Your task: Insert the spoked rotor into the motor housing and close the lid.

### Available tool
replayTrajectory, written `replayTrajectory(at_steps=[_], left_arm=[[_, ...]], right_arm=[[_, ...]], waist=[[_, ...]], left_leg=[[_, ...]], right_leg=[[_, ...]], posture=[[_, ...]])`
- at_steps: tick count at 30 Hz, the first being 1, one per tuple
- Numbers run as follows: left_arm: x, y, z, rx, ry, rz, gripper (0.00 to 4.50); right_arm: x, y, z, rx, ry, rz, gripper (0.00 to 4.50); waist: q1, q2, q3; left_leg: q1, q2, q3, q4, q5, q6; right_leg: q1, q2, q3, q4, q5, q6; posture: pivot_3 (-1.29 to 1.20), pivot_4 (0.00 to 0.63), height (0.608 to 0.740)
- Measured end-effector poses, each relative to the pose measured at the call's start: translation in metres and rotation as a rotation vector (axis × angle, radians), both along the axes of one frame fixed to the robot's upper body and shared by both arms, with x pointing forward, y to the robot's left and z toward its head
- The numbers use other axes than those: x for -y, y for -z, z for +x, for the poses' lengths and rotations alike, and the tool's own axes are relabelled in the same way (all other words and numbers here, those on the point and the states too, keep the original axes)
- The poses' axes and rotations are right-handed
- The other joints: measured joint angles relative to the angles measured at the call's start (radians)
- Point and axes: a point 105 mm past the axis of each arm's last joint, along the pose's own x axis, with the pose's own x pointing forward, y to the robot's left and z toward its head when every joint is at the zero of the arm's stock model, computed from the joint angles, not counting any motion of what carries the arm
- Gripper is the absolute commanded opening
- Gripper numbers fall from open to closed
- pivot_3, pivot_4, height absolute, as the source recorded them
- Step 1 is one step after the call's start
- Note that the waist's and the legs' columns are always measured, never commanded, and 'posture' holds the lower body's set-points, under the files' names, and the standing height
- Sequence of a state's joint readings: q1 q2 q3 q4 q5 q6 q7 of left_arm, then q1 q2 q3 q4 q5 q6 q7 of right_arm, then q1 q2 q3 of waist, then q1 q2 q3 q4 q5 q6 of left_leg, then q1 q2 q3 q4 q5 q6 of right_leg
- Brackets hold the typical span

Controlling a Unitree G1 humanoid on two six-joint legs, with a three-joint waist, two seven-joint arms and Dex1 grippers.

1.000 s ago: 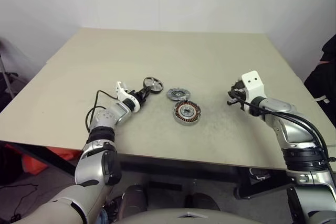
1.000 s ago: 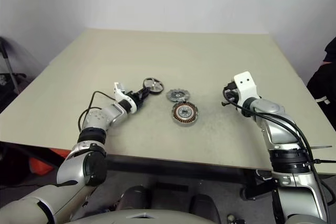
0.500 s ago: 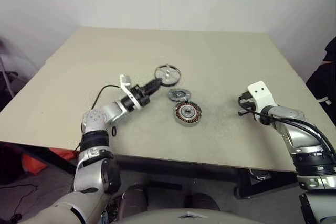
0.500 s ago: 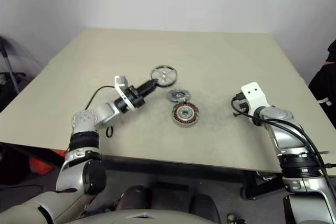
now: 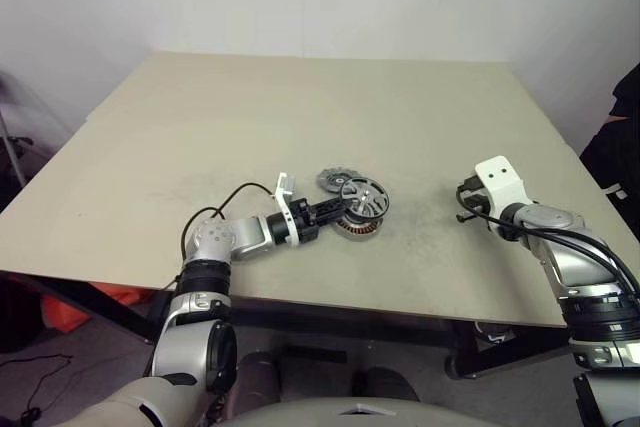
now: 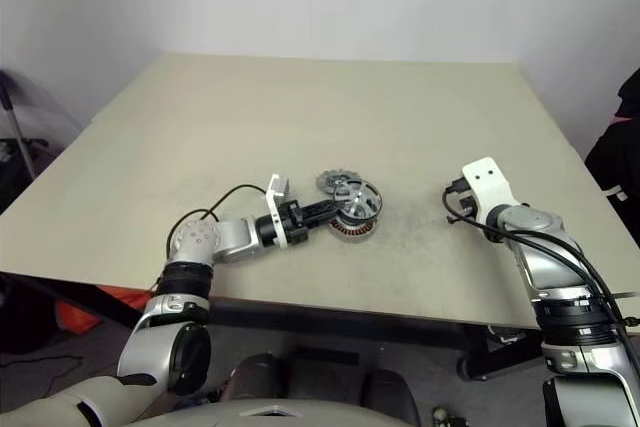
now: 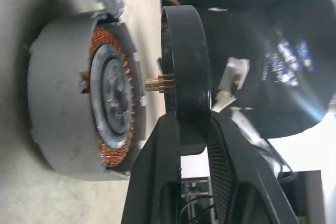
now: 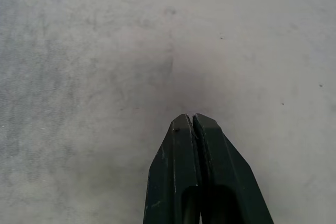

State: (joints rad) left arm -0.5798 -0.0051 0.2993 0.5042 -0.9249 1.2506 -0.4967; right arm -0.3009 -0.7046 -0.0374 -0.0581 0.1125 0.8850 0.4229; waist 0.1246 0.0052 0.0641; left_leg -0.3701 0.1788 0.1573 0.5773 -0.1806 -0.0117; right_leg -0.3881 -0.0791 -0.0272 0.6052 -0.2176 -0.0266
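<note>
Hovering just above the round grey motor housing with copper windings (image 5: 352, 227) at frame centre, black spoked rotor disc (image 5: 364, 197) pinched by its rim in the left gripper (image 5: 343, 206), brass shaft facing the bore. Lying just behind on the beige table (image 5: 300, 117), small toothed grey lid (image 5: 331, 180). Pressed fully together and empty at right, right gripper (image 8: 192, 121).

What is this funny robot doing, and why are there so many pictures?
It's a robot with two arms, each ending in a gripper with two black fingers. Two pictures come from cameras on its head, looking down at a tan table. Two more come from little cameras on its wrists. The left gripper pinches a round spoked rotor by its rim and holds it just over the motor housing, the ring with copper wire inside. A small toothed lid lies on the table just beyond it. The right gripper is shut, holds nothing, and hangs over bare table.
</note>
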Motion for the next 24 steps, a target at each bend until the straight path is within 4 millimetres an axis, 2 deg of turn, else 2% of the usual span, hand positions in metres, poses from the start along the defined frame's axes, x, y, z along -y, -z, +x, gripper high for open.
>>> replayTrajectory(at_steps=[6, 13, 18, 24], left_arm=[[0.001, 0.005, -0.001, -0.008, 0.007, 0.03, 0.39], [-0.002, 0.003, 0.0, 0.003, -0.013, 0.007, 2.68], [-0.011, 0.003, -0.002, 0.012, -0.028, 0.02, 2.68], [-0.031, 0.002, -0.003, 0.054, -0.046, 0.088, 2.68]], right_arm=[[0.0, -0.001, 0.0, 0.006, 0.004, -0.004, 0.0], [0.0, -0.001, 0.001, 0.01, 0.007, -0.007, 0.0], [-0.002, -0.006, 0.004, 0.024, 0.002, -0.003, 0.0], [-0.008, -0.026, 0.016, 0.084, -0.017, -0.003, 0.0]], waist=[[0.0, 0.0, 0.0], [0.0, 0.0, 0.0], [-0.003, 0.0, 0.0], [-0.003, 0.001, 0.0]], left_leg=[[0.0, 0.0, 0.0, 0.0, 0.0, 0.0], [0.002, 0.0, 0.0, 0.0, 0.0, 0.001], [0.003, 0.0, 0.0, 0.0, -0.001, 0.001], [0.003, 0.0, 0.0, 0.0, 0.0, 0.001]], right_leg=[[0.0, 0.0, 0.0, 0.0, 0.0, 0.0], [0.002, 0.0, 0.0, 0.0, 0.0, 0.0], [0.002, 0.0, 0.0, 0.001, -0.003, 0.004], [0.002, 0.0, 0.0, 0.001, 0.0, 0.0]], posture=[[0.0, 0.0, 0.74], [0.0, 0.0, 0.74], [0.0, 0.0, 0.74], [0.0, 0.0, 0.74]])
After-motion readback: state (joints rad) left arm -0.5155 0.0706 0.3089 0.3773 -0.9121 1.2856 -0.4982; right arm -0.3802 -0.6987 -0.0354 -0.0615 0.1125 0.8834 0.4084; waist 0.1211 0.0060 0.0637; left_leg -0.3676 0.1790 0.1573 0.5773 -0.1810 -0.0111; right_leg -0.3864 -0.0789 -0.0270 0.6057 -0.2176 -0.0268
